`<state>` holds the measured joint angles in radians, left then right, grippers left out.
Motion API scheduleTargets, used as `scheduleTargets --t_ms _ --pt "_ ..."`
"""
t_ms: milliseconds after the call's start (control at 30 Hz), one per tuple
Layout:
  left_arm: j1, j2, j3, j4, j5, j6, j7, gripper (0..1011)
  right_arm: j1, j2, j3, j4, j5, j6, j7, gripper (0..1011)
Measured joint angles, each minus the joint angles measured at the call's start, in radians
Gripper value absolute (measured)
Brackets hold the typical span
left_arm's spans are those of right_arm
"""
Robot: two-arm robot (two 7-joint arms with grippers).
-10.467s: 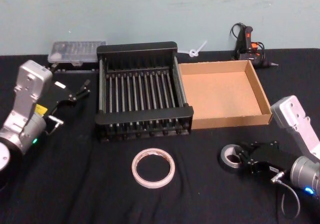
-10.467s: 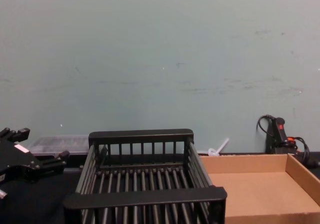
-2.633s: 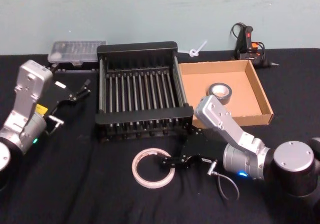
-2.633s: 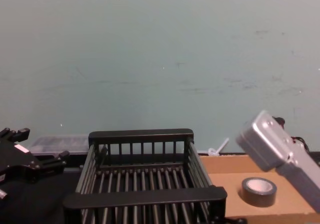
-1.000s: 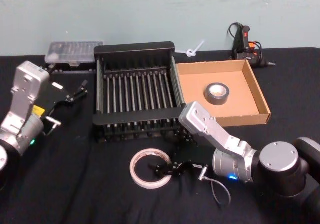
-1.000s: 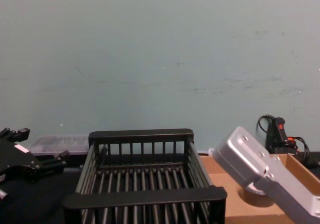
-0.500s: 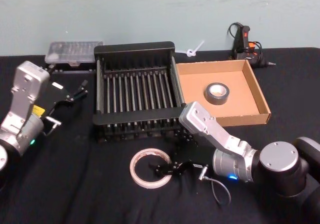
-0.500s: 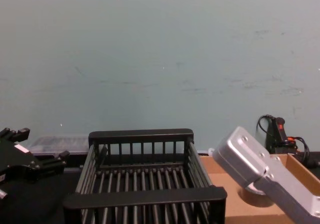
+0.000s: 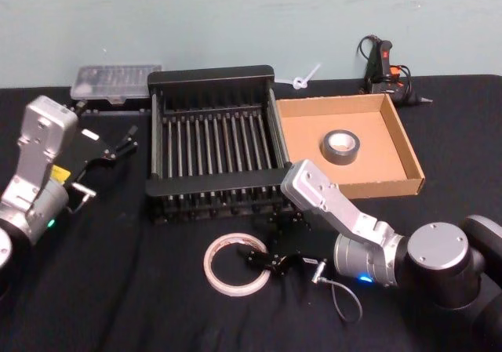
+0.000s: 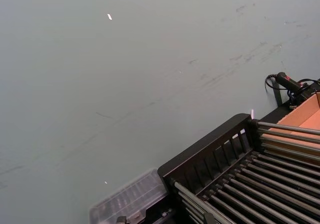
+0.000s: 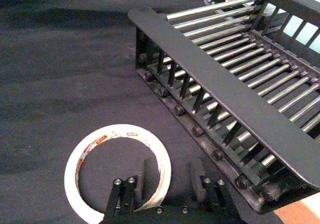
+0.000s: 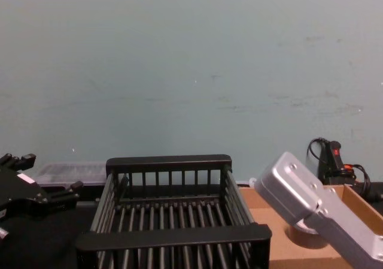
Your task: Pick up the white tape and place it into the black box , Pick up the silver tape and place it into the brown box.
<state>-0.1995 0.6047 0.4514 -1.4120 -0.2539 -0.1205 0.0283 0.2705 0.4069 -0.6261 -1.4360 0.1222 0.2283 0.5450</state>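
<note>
Your right gripper (image 9: 264, 259) is spread open, straddling the white tape's (image 9: 234, 264) right rim (one finger inside the ring); its body hides the black box's (image 9: 212, 140) near-right corner.

Two rolls of tape are counted: one large thin white ring of tape (image 9: 238, 264) and one small thick dark grey roll (image 9: 341, 146). Two containers are seen: one black slatted plastic crate (image 9: 212, 77) and one shallow brown cardboard tray (image 9: 401, 138). One clear plastic case (image 9: 115, 81) and what may be one glue gun (image 9: 384, 64) are noted behind.
</note>
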Motion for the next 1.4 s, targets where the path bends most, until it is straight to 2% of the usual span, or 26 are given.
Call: scheduleTargets --t_ms 133,167,300,367,567,700,1000,1400 --pt "0.0 0.0 0.0 0.0 0.0 0.0 0.0 1001 0.0 0.0 0.0 0.0 0.0 0.0 0.0 507" --pt "0.0 0.0 0.0 0.0 0.0 0.0 0.0 1001 0.0 0.0 0.0 0.0 0.0 0.0 0.0 446" --pt "0.0 0.0 0.0 0.0 0.0 0.0 0.0 1001 0.0 0.0 0.0 0.0 0.001 0.0 0.001 364" --pt "0.0 0.0 0.0 0.0 0.0 0.0 0.0 1001 0.0 0.0 0.0 0.0 0.001 0.0 0.001 268" --pt "0.0 0.0 0.0 0.0 0.0 0.0 0.0 1001 0.0 0.0 0.0 0.0 0.001 0.0 0.001 103" --pt "0.0 0.0 0.0 0.0 0.0 0.0 0.0 1001 0.0 0.0 0.0 0.0 0.002 0.0 0.001 72" --pt "0.0 0.0 0.0 0.0 0.0 0.0 0.0 1001 -0.002 0.002 0.005 0.0 0.013 -0.004 0.01 72" --pt "0.0 0.0 0.0 0.0 0.0 0.0 0.0 1001 -0.014 0.03 0.026 -0.052 0.051 -0.031 0.025 72"
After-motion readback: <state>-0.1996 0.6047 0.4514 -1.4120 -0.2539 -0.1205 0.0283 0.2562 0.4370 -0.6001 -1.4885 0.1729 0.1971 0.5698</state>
